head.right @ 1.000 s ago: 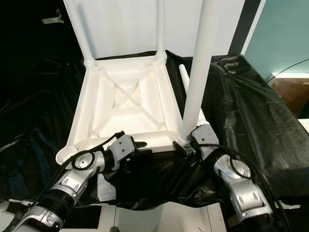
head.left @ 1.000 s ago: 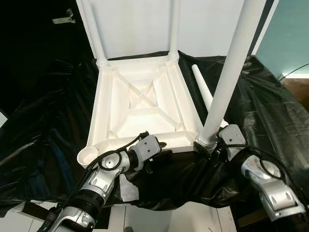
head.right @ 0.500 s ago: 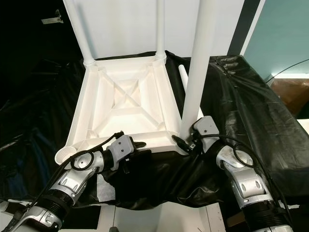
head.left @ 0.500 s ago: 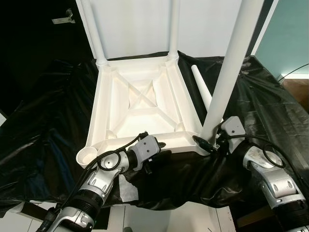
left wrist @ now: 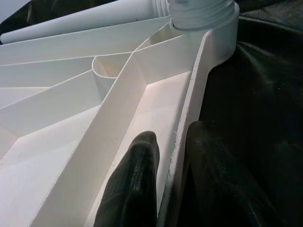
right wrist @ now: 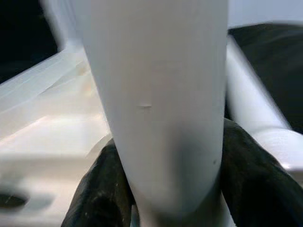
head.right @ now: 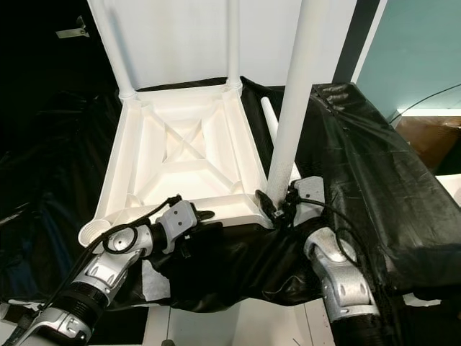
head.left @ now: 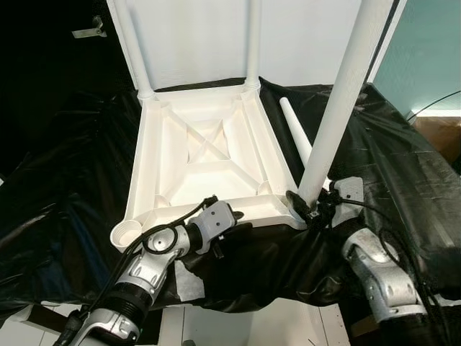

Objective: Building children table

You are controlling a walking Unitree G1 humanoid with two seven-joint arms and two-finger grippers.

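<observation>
You get bright, even light from above in the head views: the white tabletop (head.left: 209, 162) nearly blows out, while the black sheet (head.left: 65, 187) shows soft glare on its folds. The head views are sharp. Your right wrist view is blurred, though only behind the leg (right wrist: 156, 104).

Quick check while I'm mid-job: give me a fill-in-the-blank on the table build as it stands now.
1. The right claw is shut on a white ____ standing at the tabletop's near right corner.
2. The upside-down tabletop already has ____ legs fitted at its far corners.
3. The left claw pinches the tabletop's near ____.
4. One loose leg lies on the ____ sheet beside the tabletop.

Missing words: leg; two; rim; black
</observation>
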